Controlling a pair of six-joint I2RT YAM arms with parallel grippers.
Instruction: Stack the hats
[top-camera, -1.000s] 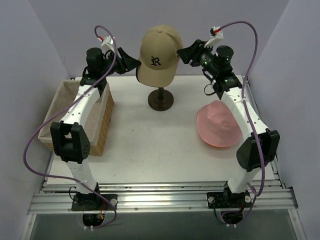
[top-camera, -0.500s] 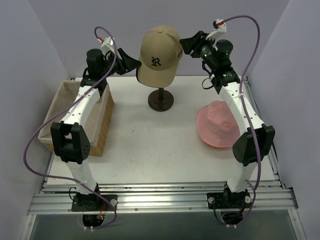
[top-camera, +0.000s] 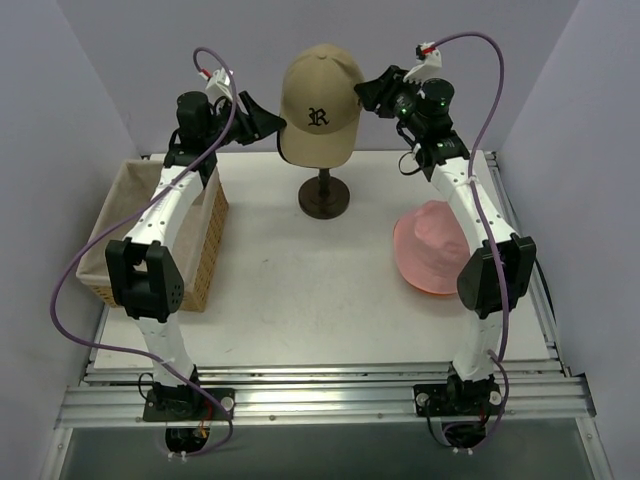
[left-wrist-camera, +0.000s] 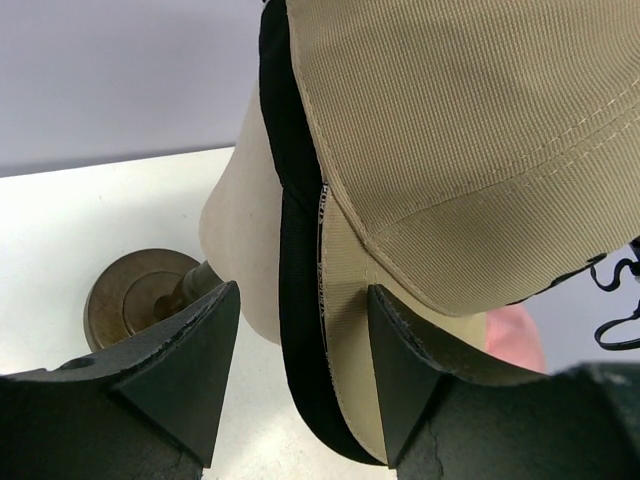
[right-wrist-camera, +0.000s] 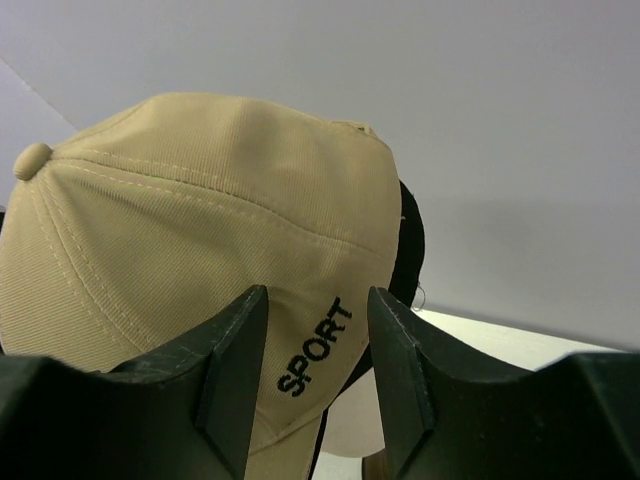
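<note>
The tan cap (top-camera: 320, 95) with a dark "R" sits over a black cap on the cream head form (left-wrist-camera: 240, 240). Only the black cap's brim (left-wrist-camera: 298, 300) shows, under the tan brim (left-wrist-camera: 350, 330). My left gripper (left-wrist-camera: 302, 290) is open and straddles both brims, its right finger (left-wrist-camera: 400, 370) against the tan brim. My right gripper (right-wrist-camera: 317, 292) is open at the cap's right side, around the word "SPORT" (right-wrist-camera: 315, 345). The pink hat (top-camera: 436, 245) lies on the table at the right, with an orange edge (top-camera: 432, 291) showing beneath it.
The head form stands on a dark round stand (top-camera: 325, 197) at the back middle of the white table (top-camera: 300, 290). A wicker basket (top-camera: 112, 235) sits at the left edge under my left arm. Grey walls close in the back and sides.
My right gripper has moved left, closing in on the tan cap's side. The left gripper has stayed at the brim. The cap has turned a little.
</note>
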